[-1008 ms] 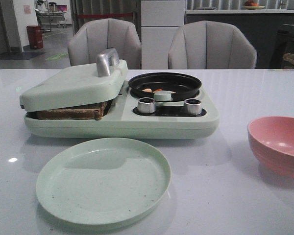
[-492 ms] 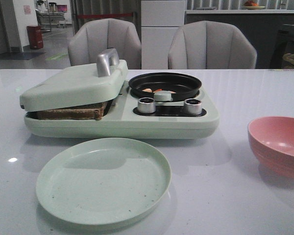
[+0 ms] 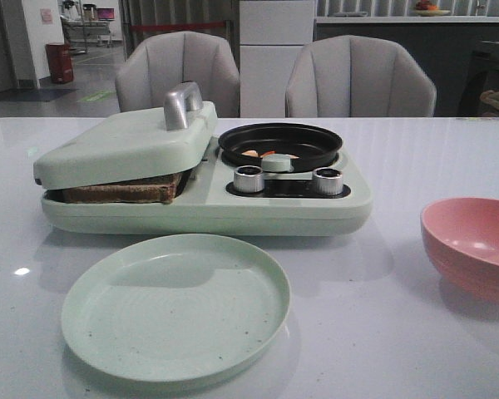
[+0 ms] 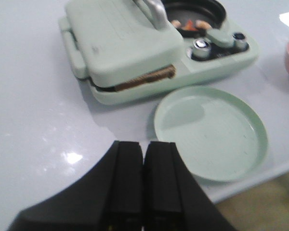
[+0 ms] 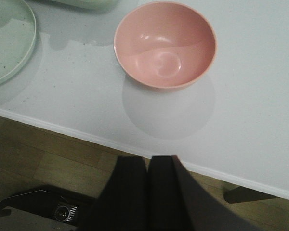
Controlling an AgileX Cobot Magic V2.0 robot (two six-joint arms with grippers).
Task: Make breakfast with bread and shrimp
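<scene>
Green maker [image 3: 206,199] shows me no readable lettering, bread [image 3: 121,190] under its lid, shrimp [image 3: 266,154] in the pan, both grippers [image 4: 144,166] [image 5: 149,180] closed, empty.

bright, even indoor light. the tabletop [image 3: 416,332] shows soft sheen and one small bright glint at left; faint shadows lie under the plate [image 3: 175,306] and bowl [image 5: 164,44]. wrist views are soft, tools blurred and dark.

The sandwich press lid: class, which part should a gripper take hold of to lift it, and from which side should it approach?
Grip the metal handle standing up from the lid. It forms a raised loop, so closed-in fingers could likely pinch it from above. The lid itself is broad, smooth and tilted, resting on the bread, offering no better hold.
</scene>
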